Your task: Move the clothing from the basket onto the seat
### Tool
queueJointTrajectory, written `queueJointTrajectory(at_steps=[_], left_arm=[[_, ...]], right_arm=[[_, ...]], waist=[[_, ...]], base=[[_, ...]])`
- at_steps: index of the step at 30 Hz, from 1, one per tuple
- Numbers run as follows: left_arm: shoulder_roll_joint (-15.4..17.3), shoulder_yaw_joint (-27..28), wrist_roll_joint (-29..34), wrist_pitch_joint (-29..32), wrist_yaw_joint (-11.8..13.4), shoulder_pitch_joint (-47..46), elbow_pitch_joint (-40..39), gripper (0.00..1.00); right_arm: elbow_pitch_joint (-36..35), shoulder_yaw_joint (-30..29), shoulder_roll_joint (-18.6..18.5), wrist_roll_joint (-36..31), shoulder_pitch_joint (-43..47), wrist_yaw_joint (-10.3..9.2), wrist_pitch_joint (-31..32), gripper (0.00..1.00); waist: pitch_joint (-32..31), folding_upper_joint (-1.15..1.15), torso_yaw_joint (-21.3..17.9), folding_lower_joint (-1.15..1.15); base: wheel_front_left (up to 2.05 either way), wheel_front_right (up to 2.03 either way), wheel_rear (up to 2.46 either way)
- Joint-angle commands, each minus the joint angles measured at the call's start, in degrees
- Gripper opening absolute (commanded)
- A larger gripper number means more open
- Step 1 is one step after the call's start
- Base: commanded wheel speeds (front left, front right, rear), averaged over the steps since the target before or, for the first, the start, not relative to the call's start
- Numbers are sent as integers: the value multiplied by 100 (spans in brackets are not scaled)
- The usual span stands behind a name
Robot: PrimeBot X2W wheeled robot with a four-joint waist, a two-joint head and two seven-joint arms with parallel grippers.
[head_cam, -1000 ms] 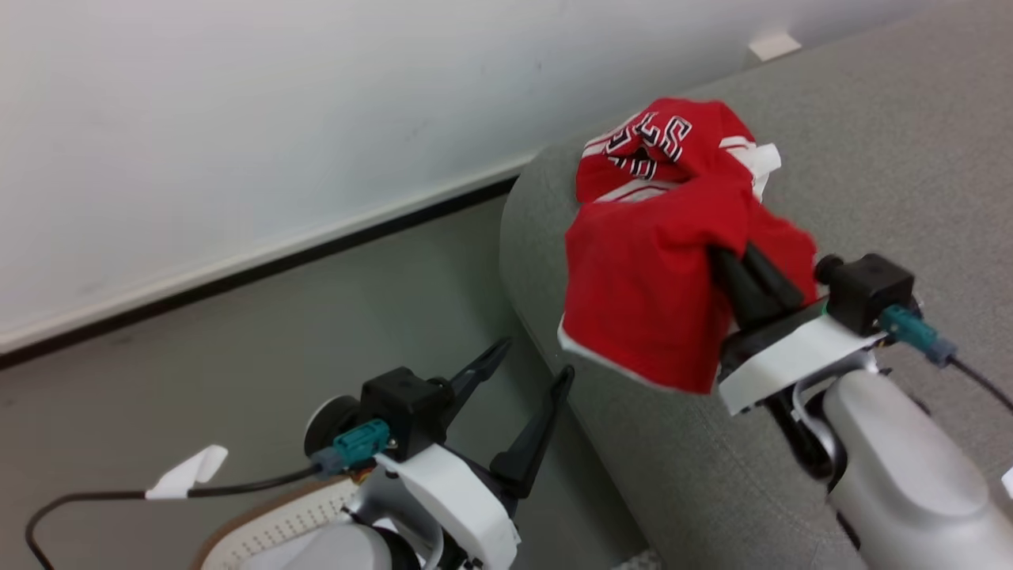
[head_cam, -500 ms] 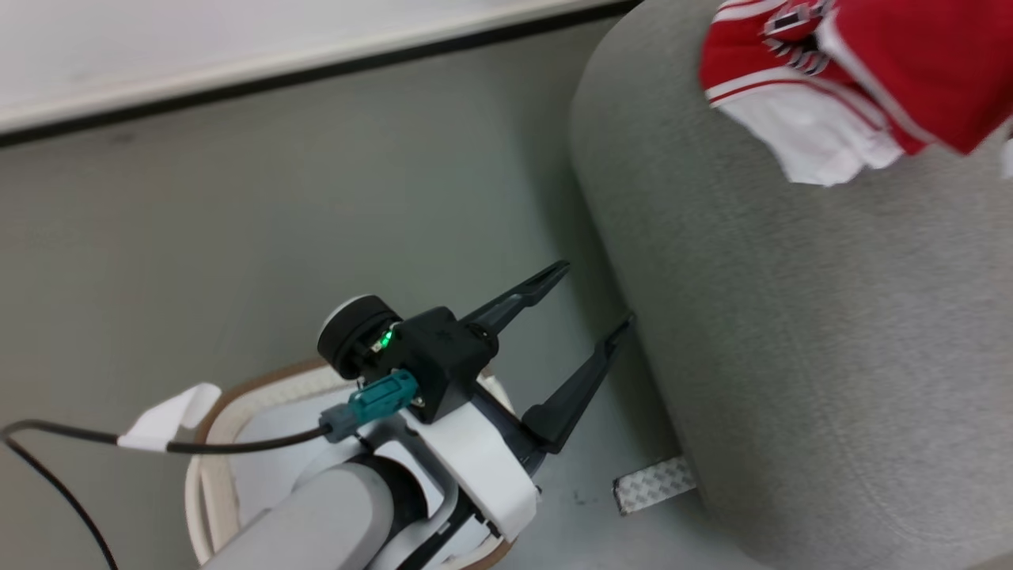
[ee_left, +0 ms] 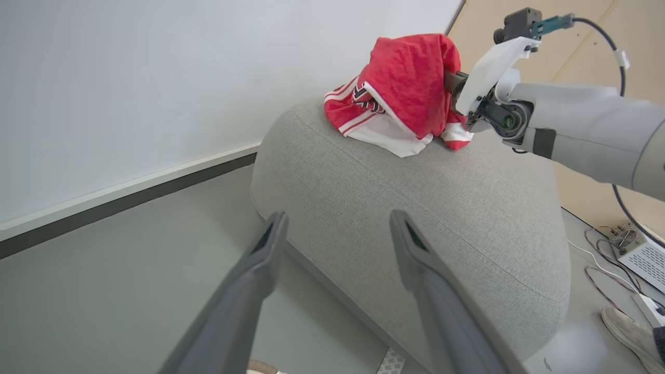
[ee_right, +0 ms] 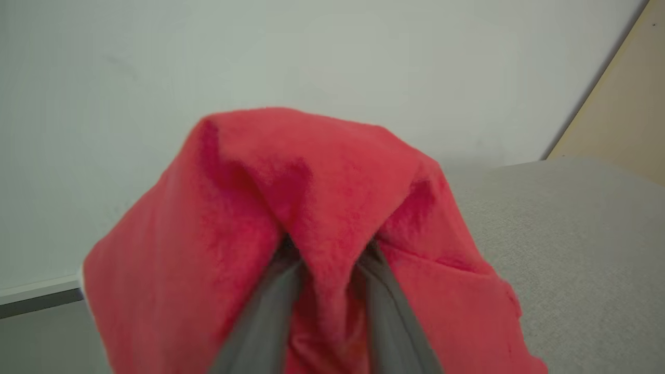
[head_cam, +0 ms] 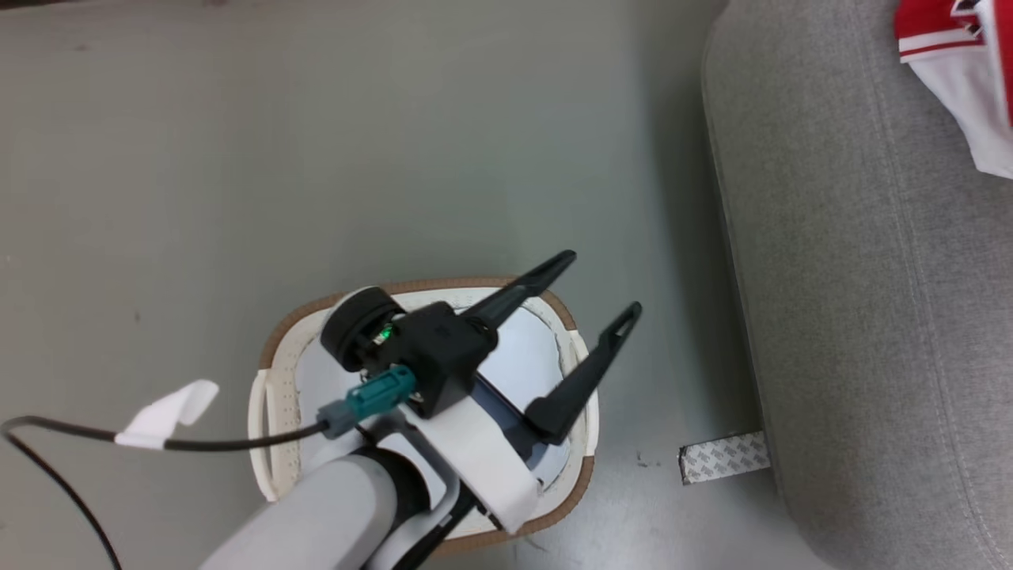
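Observation:
The clothing (ee_left: 410, 78) lies bunched on top of the grey seat (ee_left: 415, 171), red with white panels and black-and-white trim. Part of it is draped over my right gripper (ee_right: 326, 249). A red fold (ee_right: 311, 171) sits between the slightly parted fingers and hides their tips. In the head view the clothing (head_cam: 942, 39) shows at the top right corner, on the seat (head_cam: 870, 317). My left gripper (head_cam: 601, 283) hangs open and empty above the white basket (head_cam: 411, 284). In the left wrist view the left gripper (ee_left: 337, 218) points at the seat's near side.
A patterned strip (head_cam: 724, 457) lies on the grey floor at the seat's foot. A white wall with dark skirting (ee_left: 130, 197) runs behind. To the seat's right are cables, a white box (ee_left: 639, 254) and a person's shoe (ee_left: 631, 324).
The head camera has tilted down, so the basket now shows whole under my left gripper and the clothing has slid to the top right corner. My left gripper stays open.

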Motion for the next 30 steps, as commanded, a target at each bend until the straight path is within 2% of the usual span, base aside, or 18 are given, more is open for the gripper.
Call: queueJointTrajectory(at_steps=[1, 7, 11, 15, 25, 30], left_arm=[[21, 49, -54, -71, 28, 60, 34, 100], [92, 282, -212, -257, 163, 211, 197, 100], [190, 504, -264, -494, 319, 455, 340, 100], [297, 816, -339, -853, 585, 810, 549, 100], [373, 1326, -540, -1662, 1031, 1695, 1154, 100], [417, 1605, -670, -2046, 1196, 2276, 1522, 100]], right_arm=[[-15, -95, 68, -154, 75, -14, -90, 100], [-367, 48, 447, -299, 552, -13, -194, 100], [-1129, 351, 688, -158, 1232, -13, -194, 100], [-1832, 882, 841, 90, 1938, -13, -192, 100], [-2787, 2048, 985, 556, 3326, -13, -189, 100], [-2917, 2609, 1000, 866, 3977, -13, -189, 100]], waist=[[-94, 0, -24, -2], [-510, 0, -133, -2], [-909, 0, -159, -2], [-1360, 0, -150, -2], [-2355, 0, 145, -2], [-2830, 0, 325, -2]], base=[[0, 0, 0], [0, 0, 0], [0, 0, 0], [0, 0, 0], [0, 0, 0], [0, 0, 0]])
